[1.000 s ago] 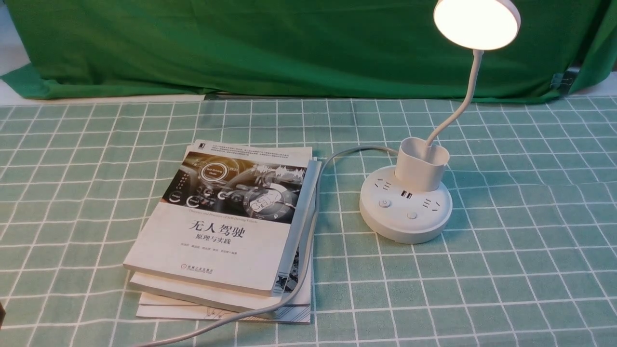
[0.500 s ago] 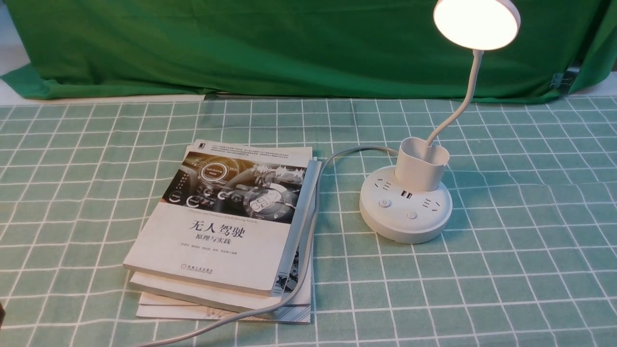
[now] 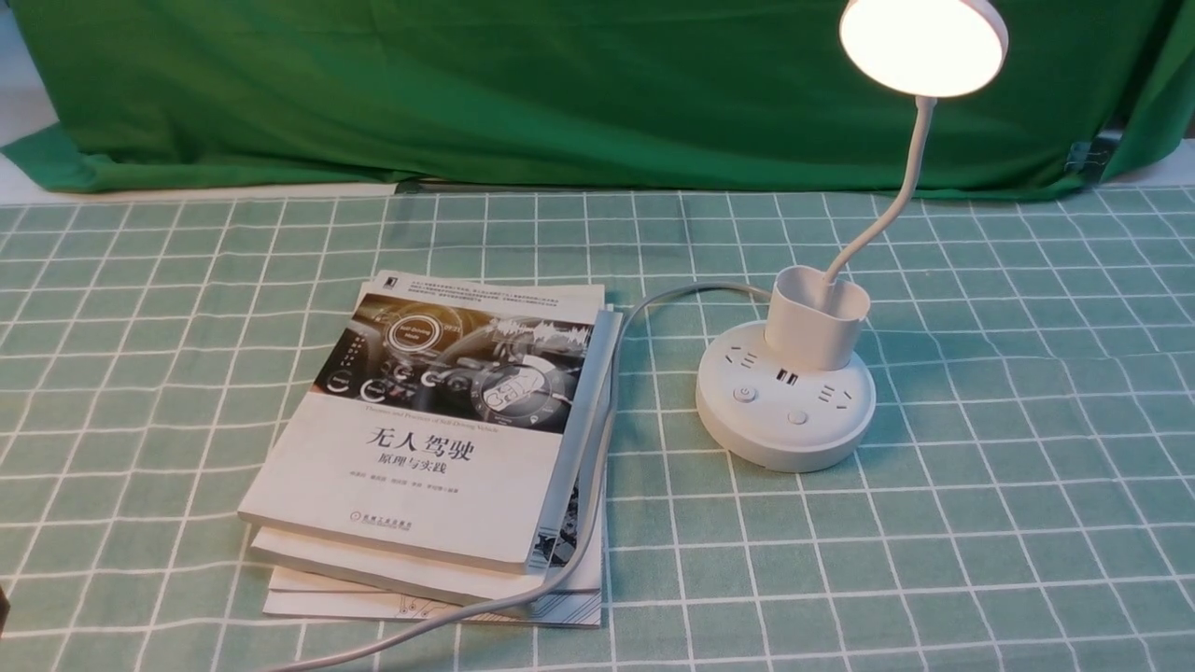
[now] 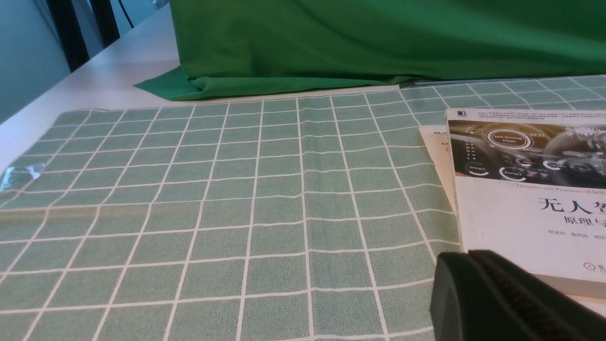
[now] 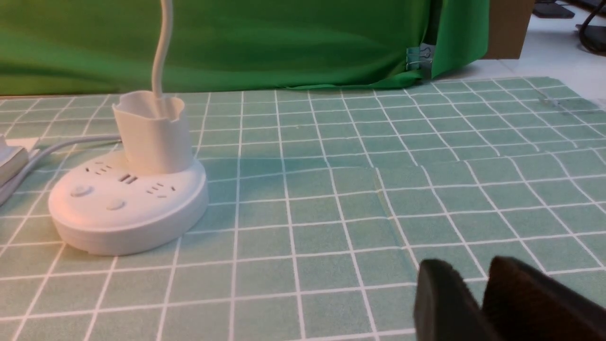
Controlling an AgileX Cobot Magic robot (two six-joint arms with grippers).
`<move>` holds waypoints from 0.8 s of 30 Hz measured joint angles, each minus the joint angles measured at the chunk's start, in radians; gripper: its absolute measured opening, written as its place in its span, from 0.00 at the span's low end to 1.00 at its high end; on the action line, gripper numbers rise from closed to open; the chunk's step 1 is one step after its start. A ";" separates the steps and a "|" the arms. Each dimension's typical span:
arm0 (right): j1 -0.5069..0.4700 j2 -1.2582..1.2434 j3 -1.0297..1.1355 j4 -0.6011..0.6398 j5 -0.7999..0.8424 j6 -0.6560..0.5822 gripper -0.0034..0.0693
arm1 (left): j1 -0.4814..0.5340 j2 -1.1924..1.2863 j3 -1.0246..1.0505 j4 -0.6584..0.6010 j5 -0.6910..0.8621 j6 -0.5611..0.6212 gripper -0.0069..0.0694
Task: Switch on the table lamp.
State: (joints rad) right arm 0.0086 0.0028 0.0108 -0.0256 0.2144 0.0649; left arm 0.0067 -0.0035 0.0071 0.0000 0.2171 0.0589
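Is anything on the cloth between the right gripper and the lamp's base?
Nothing visible: in the right wrist view only bare checked tablecloth separates the right gripper from the table lamp. The books lie on the lamp's far side.

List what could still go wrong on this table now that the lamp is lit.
1. The table lamp has a cord draped over the stack of books; an arm crossing there might snag it and drag the base.
2. If the right claw goes low near the base, a stray nudge on a button may switch the glowing head off.

Table lamp [image 3: 922, 45] head glows, glare; frames sharp.
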 joint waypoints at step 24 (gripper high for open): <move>0.000 0.000 0.000 0.002 0.000 -0.002 0.37 | 0.000 0.000 0.000 0.000 0.000 0.000 0.12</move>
State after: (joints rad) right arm 0.0086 0.0028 0.0108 -0.0237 0.2144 0.0627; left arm 0.0067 -0.0035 0.0071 0.0000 0.2171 0.0589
